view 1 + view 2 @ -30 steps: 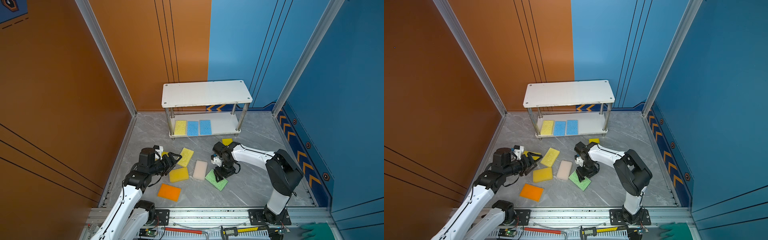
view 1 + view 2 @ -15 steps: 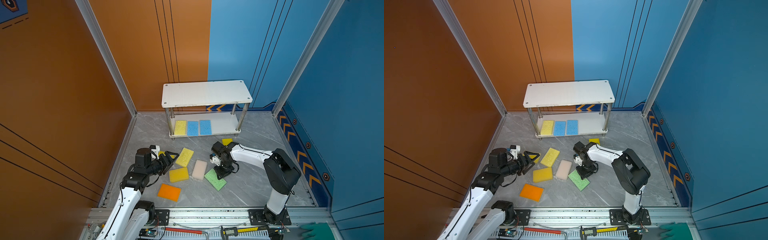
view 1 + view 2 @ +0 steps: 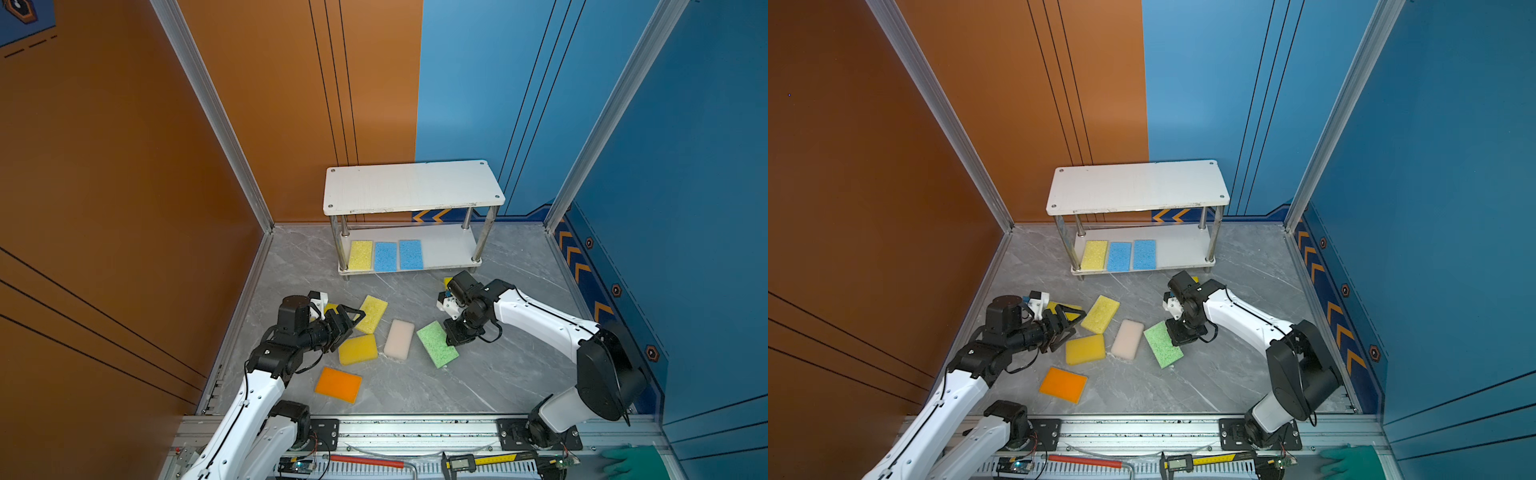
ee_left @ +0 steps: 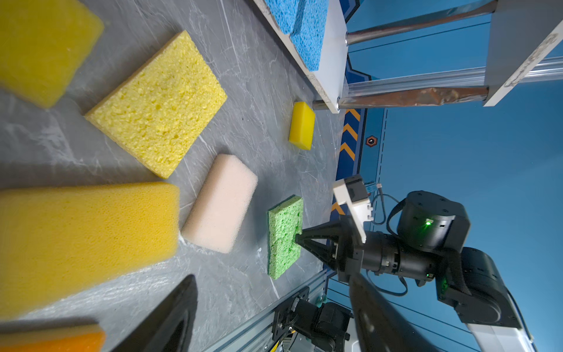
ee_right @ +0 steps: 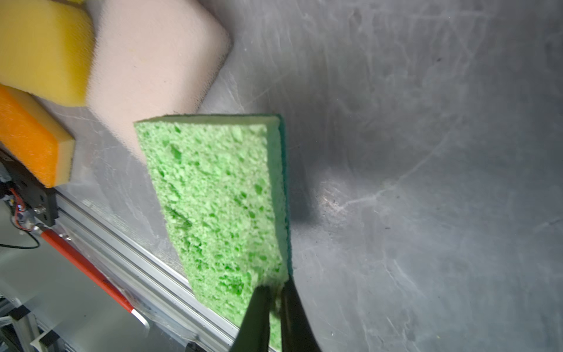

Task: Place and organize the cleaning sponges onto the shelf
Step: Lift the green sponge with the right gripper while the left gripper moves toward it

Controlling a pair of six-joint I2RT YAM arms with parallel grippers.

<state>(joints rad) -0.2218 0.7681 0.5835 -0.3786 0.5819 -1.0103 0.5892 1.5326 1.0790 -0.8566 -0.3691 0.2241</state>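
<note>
My right gripper (image 3: 451, 332) is shut on one long edge of the green sponge (image 3: 436, 344); the wrist view shows both fingers pinching that edge (image 5: 275, 292). The rest of the green sponge (image 5: 213, 198) lies low over the grey floor. My left gripper (image 3: 353, 320) hangs open and empty between a porous yellow sponge (image 3: 374, 313) and a smooth yellow one (image 3: 357, 349). A beige-pink sponge (image 3: 399, 338) and an orange one (image 3: 338, 384) lie nearby. The shelf (image 3: 411, 191) stands at the back, with one yellow sponge (image 3: 360, 255) and two blue sponges (image 3: 385, 257) on its lower board.
A small yellow sponge (image 4: 301, 125) lies on the floor by the shelf's front right post, behind my right wrist. Another yellow one (image 3: 331, 308) is partly hidden under my left gripper. An aluminium rail (image 3: 415, 428) borders the front, with tools and a green glove (image 3: 636, 461) beyond it.
My right gripper has closed on the green sponge's edge. The left arm has barely shifted and stays open.
</note>
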